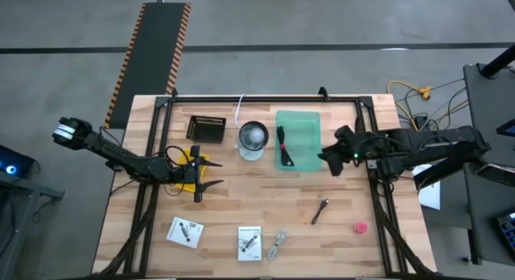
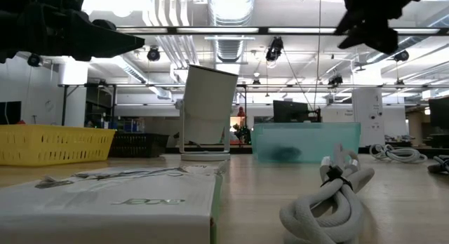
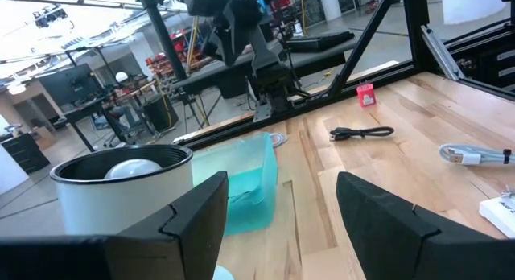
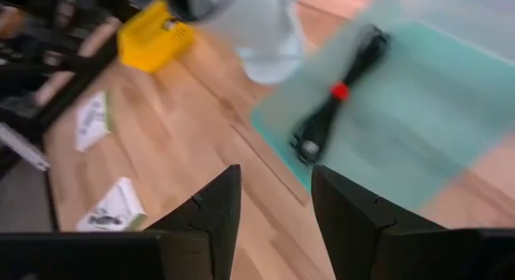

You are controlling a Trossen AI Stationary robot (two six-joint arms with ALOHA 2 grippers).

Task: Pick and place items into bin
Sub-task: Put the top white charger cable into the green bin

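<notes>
The translucent green bin (image 1: pixel 299 127) stands at the table's far middle, and a black-and-red cable (image 1: pixel 284 148) lies in it, also seen in the right wrist view (image 4: pixel 338 93). My right gripper (image 1: pixel 330 162) hovers open and empty just right of the bin (image 4: pixel 418 127). My left gripper (image 1: pixel 211 174) is open and empty, left of the white lamp (image 1: pixel 252 141). On the near part of the table lie a dark bundled cable (image 1: pixel 320 210), a pink-red lump (image 1: pixel 360 228), a silver-grey coiled cable (image 1: pixel 278 244) and two white cards (image 1: pixel 185 232) (image 1: pixel 249 242). No tiny black cube shows.
A black basket (image 1: pixel 206 129) stands at the far left and a yellow basket (image 1: pixel 190 161) sits by my left gripper. A black frame rail (image 1: pixel 265 97) runs along the far edge. In the low view a card (image 2: pixel 112 202) and the coiled cable (image 2: pixel 330 195) fill the foreground.
</notes>
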